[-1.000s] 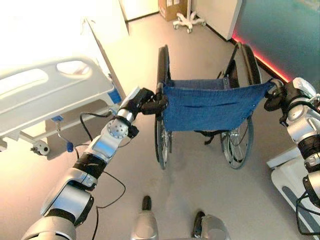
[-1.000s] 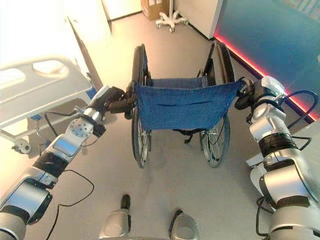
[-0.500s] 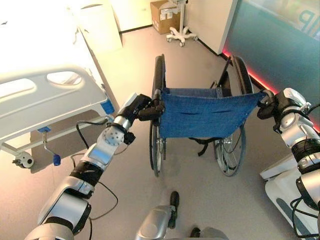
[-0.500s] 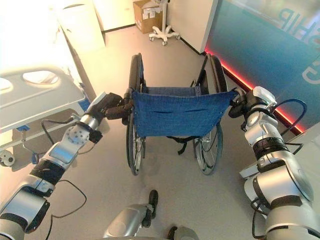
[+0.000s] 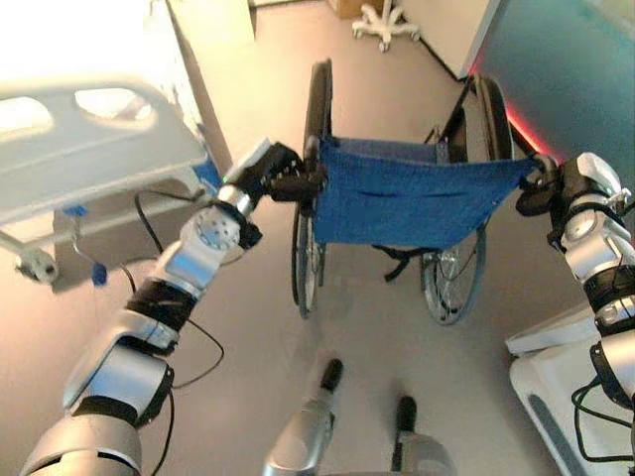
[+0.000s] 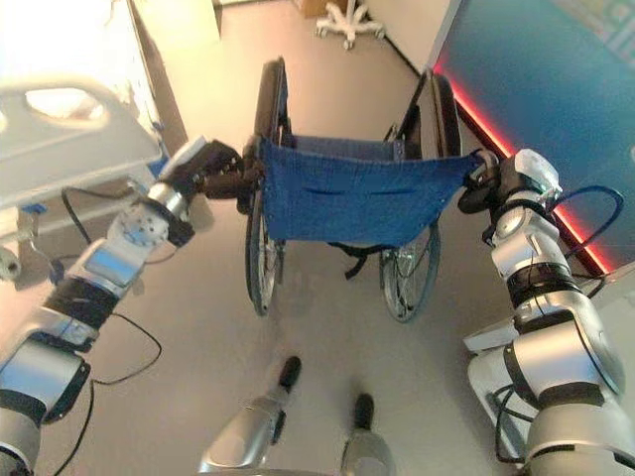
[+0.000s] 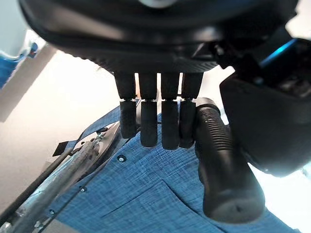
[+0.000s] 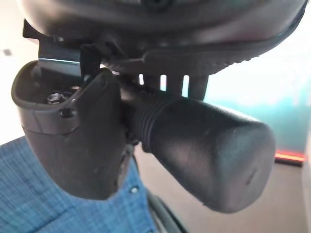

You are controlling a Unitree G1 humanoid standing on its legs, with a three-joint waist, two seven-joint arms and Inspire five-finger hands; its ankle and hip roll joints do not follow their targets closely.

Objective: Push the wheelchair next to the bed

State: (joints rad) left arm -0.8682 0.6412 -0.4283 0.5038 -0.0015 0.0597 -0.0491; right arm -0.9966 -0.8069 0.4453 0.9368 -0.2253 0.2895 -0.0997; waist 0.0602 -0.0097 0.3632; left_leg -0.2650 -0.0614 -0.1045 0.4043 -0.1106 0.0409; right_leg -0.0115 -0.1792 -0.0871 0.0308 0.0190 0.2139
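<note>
A wheelchair (image 5: 402, 193) with a blue cloth back and large black wheels stands on the floor straight ahead, its back towards me. My left hand (image 5: 278, 178) is shut on its left push handle (image 7: 221, 165), fingers (image 7: 155, 121) curled over the ribbed black grip. My right hand (image 5: 546, 188) is shut on the right push handle (image 8: 204, 145), with the thumb (image 8: 73, 136) wrapped beside it. The white hospital bed (image 5: 89, 149) lies to the left, its footboard rail close to my left forearm. The wheelchair sits just right of the bed's foot end.
A white wheeled stand base (image 5: 387, 20) is at the far end of the floor. A teal wall (image 5: 575, 79) with a red glowing strip along its foot runs along the right. A white and grey base (image 5: 566, 387) sits at the lower right.
The view has shifted and tilted down as I walk; the wheelchair stays in both hands and has rolled forward alongside the bed's foot end.
</note>
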